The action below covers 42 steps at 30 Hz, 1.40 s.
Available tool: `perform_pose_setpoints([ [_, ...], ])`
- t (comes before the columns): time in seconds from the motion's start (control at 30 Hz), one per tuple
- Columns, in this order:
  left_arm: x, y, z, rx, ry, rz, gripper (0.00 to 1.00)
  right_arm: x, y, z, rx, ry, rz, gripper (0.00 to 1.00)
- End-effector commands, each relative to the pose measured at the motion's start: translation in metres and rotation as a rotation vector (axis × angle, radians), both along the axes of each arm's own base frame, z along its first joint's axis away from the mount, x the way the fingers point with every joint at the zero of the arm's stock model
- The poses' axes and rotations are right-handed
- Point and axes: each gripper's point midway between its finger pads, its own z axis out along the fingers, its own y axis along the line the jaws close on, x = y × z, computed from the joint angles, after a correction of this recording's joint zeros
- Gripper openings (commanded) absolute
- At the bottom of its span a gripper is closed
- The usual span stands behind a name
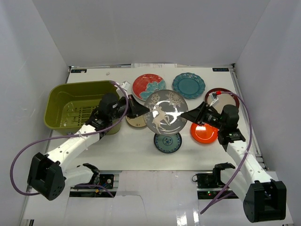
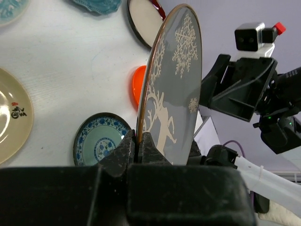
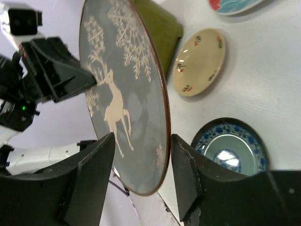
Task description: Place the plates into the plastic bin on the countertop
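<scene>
1. Seven plates show in the overhead view, and none is inside the plastic bin point(image 1: 55, 93).
2. One olive-green plastic bin sits at the left of the countertop point(image 1: 122, 146).
3. One grey plate with deer point(image 1: 164, 112) is lifted off the countertop and faces the overhead camera, to the right of the bin and between the two arms.
4. Two grippers are at that plate. The left gripper point(image 2: 137, 143) has its fingers clamped on the plate's rim. The right gripper point(image 3: 141, 155) has its fingers spread wide, one on each side of the opposite rim, and does not pinch it.
5. Six plates lie flat on the countertop:
   - one red floral plate point(image 1: 148, 86) at the back, just right of the bin
   - one scalloped teal plate point(image 1: 188, 84) beside it
   - one maroon-rimmed cream plate point(image 1: 225, 100) at the far right, partly behind the right arm
   - one plain orange plate point(image 1: 203, 133) under the right wrist
   - one small beige plate point(image 1: 136, 122) near the bin's right end
   - one small blue-patterned plate point(image 1: 167, 142) nearest the arms' bases
</scene>
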Motion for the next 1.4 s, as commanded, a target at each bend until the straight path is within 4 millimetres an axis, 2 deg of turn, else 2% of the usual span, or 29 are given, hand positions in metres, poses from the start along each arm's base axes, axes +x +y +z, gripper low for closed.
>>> perform_pose_setpoints([
  [0.0,0.016,0.029,0.097,-0.140,-0.181,0.108,0.00,-0.009,0.012,0.044,0.042,-0.131,0.096,0.58],
  [0.03,0.016,0.038,0.114,-0.180,-0.189,0.136,0.00,-0.010,0.012,0.046,0.042,-0.135,0.100,0.62],
  [0.07,0.020,0.048,0.121,-0.201,-0.190,0.160,0.00,-0.010,0.013,0.047,0.043,-0.140,0.101,0.68],
  [0.1,0.028,0.065,0.129,-0.238,-0.182,0.198,0.00,-0.010,0.013,0.050,0.044,-0.149,0.106,0.70],
  [0.27,0.042,0.115,0.150,-0.347,-0.167,0.275,0.00,-0.011,0.014,0.053,0.043,-0.159,0.115,0.73],
  [0.3,0.050,0.136,0.151,-0.347,-0.165,0.337,0.00,-0.011,0.013,0.051,0.038,-0.156,0.113,0.73],
  [0.33,0.053,0.149,0.149,-0.348,-0.155,0.377,0.00,-0.009,0.012,0.049,0.023,-0.164,0.109,0.74],
  [0.37,0.060,0.180,0.150,-0.341,-0.172,0.473,0.00,-0.007,0.011,0.046,0.007,-0.164,0.094,0.74],
  [0.43,0.067,0.211,0.137,-0.311,-0.139,0.591,0.00,-0.004,0.009,0.038,-0.022,-0.144,0.080,0.74],
  [0.47,0.068,0.240,0.133,-0.300,-0.139,0.685,0.00,-0.002,0.008,0.034,-0.043,-0.153,0.070,0.74],
  [0.57,0.070,0.282,0.100,-0.251,-0.057,0.875,0.00,0.003,0.005,0.024,-0.087,-0.157,0.048,0.73],
  [0.67,0.058,0.304,0.084,-0.237,-0.029,1.003,0.00,0.009,0.004,0.014,-0.130,-0.141,0.040,0.73],
  [0.7,0.053,0.309,0.073,-0.202,0.002,1.036,0.00,0.014,0.002,0.011,-0.158,-0.156,0.029,0.73],
  [0.73,0.050,0.314,0.071,-0.180,0.003,1.068,0.00,0.016,0.003,0.007,-0.172,-0.151,0.028,0.73],
  [0.77,0.049,0.326,0.068,-0.150,0.005,1.135,0.00,0.024,0.002,0.002,-0.192,-0.137,0.013,0.73],
  [0.83,0.044,0.336,0.058,-0.076,0.020,1.186,0.00,0.032,0.005,-0.004,-0.227,-0.140,0.006,0.73],
  [0.87,0.043,0.343,0.054,-0.054,0.025,1.220,0.00,0.039,0.006,-0.013,-0.245,-0.116,-0.002,0.73],
  [0.9,0.041,0.344,0.049,-0.040,0.036,1.228,0.00,0.048,0.006,-0.015,-0.263,-0.119,-0.034,0.73],
  [0.93,0.040,0.346,0.040,-0.021,0.051,1.233,0.00,0.050,0.012,-0.018,-0.266,-0.113,-0.027,0.73],
  [0.97,0.039,0.346,0.034,-0.010,0.063,1.234,0.00,0.060,0.015,-0.024,-0.273,-0.106,-0.046,0.73],
  [1.0,0.037,0.348,0.027,0.005,0.082,1.246,0.00,0.063,0.024,-0.022,-0.268,-0.112,-0.037,0.73],
  [1.07,0.034,0.348,0.014,0.034,0.105,1.248,0.00,0.076,0.033,-0.036,-0.279,-0.075,-0.047,0.73],
  [1.1,0.033,0.349,0.008,0.047,0.115,1.252,0.00,0.082,0.043,-0.026,-0.268,-0.103,-0.042,0.73],
  [1.13,0.032,0.350,-0.001,0.063,0.132,1.250,0.00,0.088,0.047,-0.028,-0.270,-0.098,-0.044,0.73],
  [1.17,0.034,0.351,-0.009,0.076,0.148,1.246,0.00,0.099,0.050,-0.042,-0.285,-0.057,-0.067,0.73],
  [1.23,0.037,0.349,-0.019,0.082,0.165,1.224,0.00,0.118,0.058,-0.046,-0.281,-0.041,-0.091,0.74],
  [1.33,0.046,0.346,-0.029,0.099,0.189,1.181,0.00,0.143,0.059,-0.054,-0.271,-0.007,-0.171,0.74],
  [1.37,0.049,0.347,-0.030,0.109,0.192,1.176,0.00,0.155,0.059,-0.064,-0.264,0.031,-0.209,0.74],
])
